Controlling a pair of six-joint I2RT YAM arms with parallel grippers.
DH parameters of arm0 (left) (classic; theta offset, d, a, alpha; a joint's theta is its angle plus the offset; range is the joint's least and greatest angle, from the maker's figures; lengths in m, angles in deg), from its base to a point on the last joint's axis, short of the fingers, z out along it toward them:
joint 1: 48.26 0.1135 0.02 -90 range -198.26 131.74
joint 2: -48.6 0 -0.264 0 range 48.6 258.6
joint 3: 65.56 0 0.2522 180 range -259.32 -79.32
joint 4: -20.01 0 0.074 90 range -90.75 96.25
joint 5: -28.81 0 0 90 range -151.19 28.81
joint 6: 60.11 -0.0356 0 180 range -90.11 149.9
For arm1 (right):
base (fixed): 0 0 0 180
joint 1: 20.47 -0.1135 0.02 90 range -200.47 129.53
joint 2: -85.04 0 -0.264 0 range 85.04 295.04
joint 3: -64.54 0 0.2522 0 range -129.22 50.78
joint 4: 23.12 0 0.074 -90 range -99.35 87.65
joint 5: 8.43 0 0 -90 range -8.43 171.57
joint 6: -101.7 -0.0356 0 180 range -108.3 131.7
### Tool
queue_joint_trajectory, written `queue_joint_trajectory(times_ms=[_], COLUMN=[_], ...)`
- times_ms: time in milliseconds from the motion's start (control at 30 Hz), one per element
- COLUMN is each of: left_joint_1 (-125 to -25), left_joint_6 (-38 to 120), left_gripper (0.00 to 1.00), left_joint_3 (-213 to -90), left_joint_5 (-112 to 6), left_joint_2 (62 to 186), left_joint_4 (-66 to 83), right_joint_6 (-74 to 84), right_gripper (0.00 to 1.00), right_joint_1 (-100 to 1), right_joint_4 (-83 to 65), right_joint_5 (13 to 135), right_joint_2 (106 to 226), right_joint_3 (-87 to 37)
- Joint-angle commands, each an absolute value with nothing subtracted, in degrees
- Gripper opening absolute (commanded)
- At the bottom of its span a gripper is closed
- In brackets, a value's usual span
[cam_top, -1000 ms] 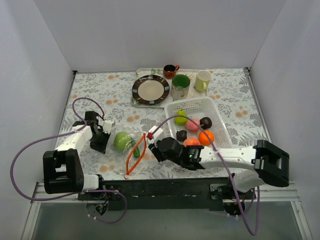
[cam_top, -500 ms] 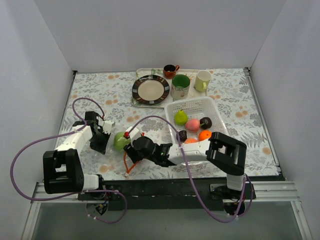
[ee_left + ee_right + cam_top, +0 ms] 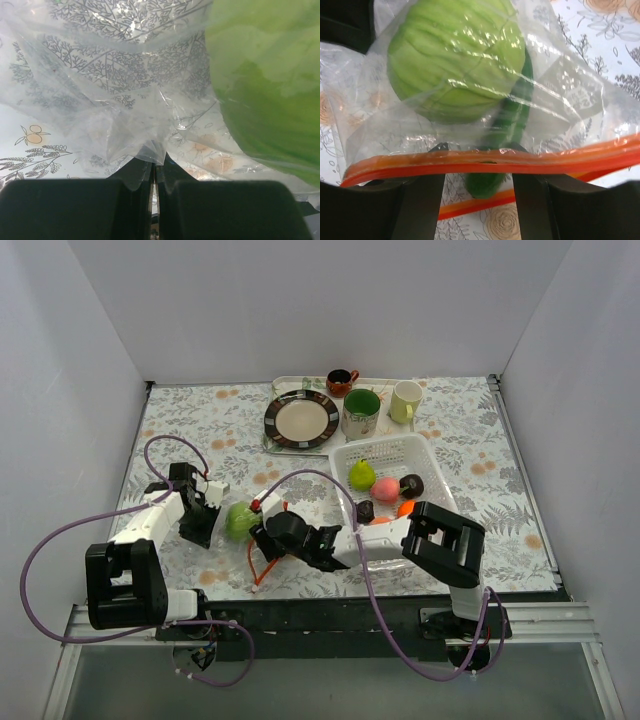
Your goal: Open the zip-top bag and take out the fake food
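At the floral-print table's (image 3: pixel 190 420) 8 o'clock lies the clear, crinkly zip-top bag (image 3: pixel 555 95), which looks flimsy and slippery. The left gripper (image 3: pixel 154 167) is clamped on the bag's bunched 9 o'clock end. The right gripper (image 3: pixel 477 170), fingers spread and empty, noses into the parted orange-red zip strip (image 3: pixel 560 157). Inside sits a glossy pale-green round fruit (image 3: pixel 455 60), probably light and rolly and best pinched across its middle, beside a slim dark-green piece (image 3: pixel 507 125).

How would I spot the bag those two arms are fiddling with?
Look at the near left part of the flowered table, left of the white lattice basket. The zip-top bag lies there with a round green fruit inside. It is the only clear, crinkly thing in sight, edged by an orange-red zip strip.
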State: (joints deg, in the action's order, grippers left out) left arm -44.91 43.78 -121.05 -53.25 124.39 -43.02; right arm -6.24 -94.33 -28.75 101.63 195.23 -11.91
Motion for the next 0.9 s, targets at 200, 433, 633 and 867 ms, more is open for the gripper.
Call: queue_joint_trajectory(times_ms=[200, 433, 633, 867], left_joint_1=[-44.84, -44.84, -44.84, -44.84], left_joint_6=[43.43, 43.25, 42.99, 42.64], left_gripper=[0.0, 0.0, 0.0, 0.0], left_joint_3=[-121.42, -121.95, -120.98, -120.54], left_joint_5=[-52.32, -52.14, -52.49, -52.23], left_joint_2=[121.46, 121.2, 121.37, 122.07], left_joint_4=[-43.49, -44.11, -43.32, -42.35], right_joint_6=[-6.59, -6.23, -5.09, -5.88], right_gripper=[0.68, 0.48, 0.01, 0.01], right_joint_1=[-94.38, -95.18, -96.23, -96.32], right_joint_4=[-22.36, -20.78, -17.98, -7.01], right_joint_5=[107.41, 107.5, 109.0, 109.43], right_joint_2=[194.37, 196.22, 189.99, 166.12], right_joint_3=[-10.12, -13.2, -9.43, 1.73])
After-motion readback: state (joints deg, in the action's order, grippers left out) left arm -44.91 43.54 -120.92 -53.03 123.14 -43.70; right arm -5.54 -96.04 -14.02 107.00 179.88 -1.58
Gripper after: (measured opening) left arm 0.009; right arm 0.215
